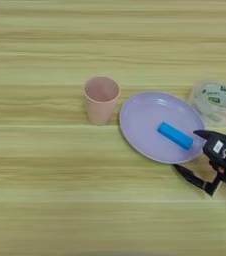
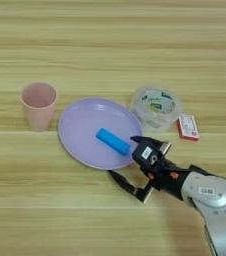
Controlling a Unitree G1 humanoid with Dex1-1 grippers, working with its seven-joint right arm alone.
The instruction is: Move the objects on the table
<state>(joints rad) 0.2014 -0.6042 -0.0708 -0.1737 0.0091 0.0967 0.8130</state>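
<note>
The counter (image 2: 110, 45) was light-yellow wood grain with horizontal streaks, filling both views. A lilac plastic plate (image 2: 82, 135) lay flat near centre, carrying a bright-blue rectangular block (image 2: 113, 141) on its right half. A pink cup (image 2: 38, 106) stood upright just left of the plate; a clear tape roll (image 2: 156, 107) sat at its upper right, a red-and-white box (image 2: 188, 127) beside that. The right gripper (image 2: 125, 160) sat at the plate's right rim — jaws wide, holding nothing.
</note>
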